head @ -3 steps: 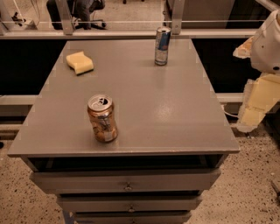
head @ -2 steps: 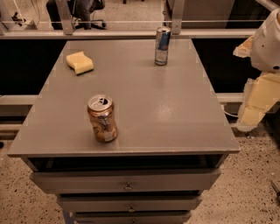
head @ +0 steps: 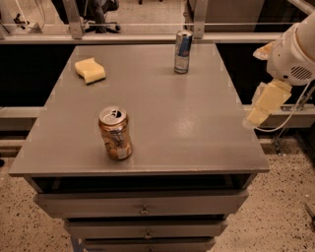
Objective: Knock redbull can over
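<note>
A grey table with a smooth, faintly glossy top fills the middle of the room, soft light pooling on its surface. Under the top sit stacked grey drawers, each with a small round knob. The floor is pale speckled stone. Behind the table runs a metal rail with two upright posts, dark space below it. An office chair stands beyond. The gripper hangs just off the table's right edge

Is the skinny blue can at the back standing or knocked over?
Upright: the redbull can rests on its base, silver top up. The hand hangs beyond the right edge of the table.
</note>
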Robot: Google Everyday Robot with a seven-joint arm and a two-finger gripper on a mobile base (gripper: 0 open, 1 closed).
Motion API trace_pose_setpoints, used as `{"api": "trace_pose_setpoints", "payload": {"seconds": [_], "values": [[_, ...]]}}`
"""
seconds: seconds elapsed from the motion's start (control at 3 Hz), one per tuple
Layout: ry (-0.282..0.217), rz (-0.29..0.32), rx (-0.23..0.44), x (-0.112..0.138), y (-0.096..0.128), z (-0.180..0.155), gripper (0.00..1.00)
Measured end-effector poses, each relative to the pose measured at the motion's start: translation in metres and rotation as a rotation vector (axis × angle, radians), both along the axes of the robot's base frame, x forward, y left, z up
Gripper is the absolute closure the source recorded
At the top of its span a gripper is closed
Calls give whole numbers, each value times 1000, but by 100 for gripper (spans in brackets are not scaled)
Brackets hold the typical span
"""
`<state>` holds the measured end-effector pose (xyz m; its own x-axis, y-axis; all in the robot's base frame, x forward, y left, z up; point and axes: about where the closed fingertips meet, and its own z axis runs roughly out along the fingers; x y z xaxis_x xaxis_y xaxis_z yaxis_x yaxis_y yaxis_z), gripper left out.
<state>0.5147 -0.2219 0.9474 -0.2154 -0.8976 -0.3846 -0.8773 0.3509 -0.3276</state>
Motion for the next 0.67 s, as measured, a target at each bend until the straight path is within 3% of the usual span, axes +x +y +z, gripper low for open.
{"api": "trace_pose_setpoints", "payload": {"seconds": [0.67], "values": [[-118,-107,247,111,7,-36,0]]}}
